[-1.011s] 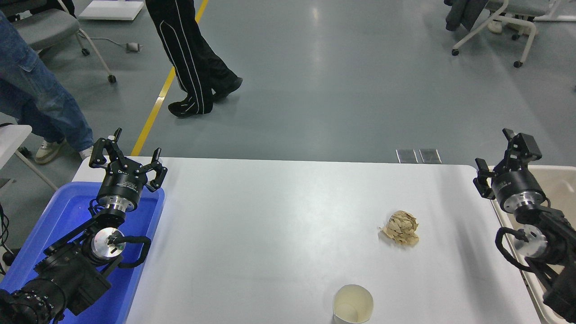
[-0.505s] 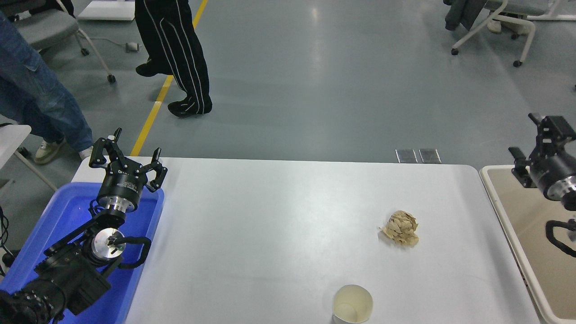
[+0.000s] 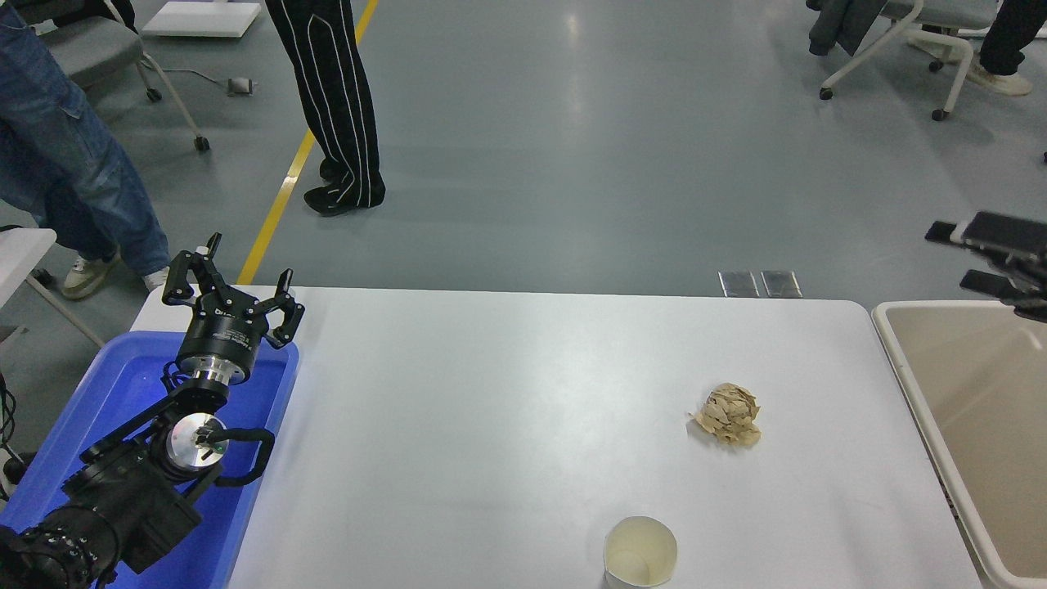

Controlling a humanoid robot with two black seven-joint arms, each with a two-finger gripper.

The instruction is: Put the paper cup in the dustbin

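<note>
So the paper cup [image 3: 640, 554] is a small plain off-white one, cream inside, slightly tapered, no lid or print. It's standing upright, mouth open to the top, right at the near edge of the white tabletop [image 3: 491, 409], its base cut off by the frame. The dustbin [image 3: 904, 360] is a big beige plastic tub with a paler rounded rim, sitting just off the tabletop's right end, well apart from the cup.

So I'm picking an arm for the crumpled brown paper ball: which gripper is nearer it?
The right gripper, and clearly so: it hangs at the picture's right edge above the dustbin, beyond the paper ball. The left gripper sits across the table over the blue tub.
</note>
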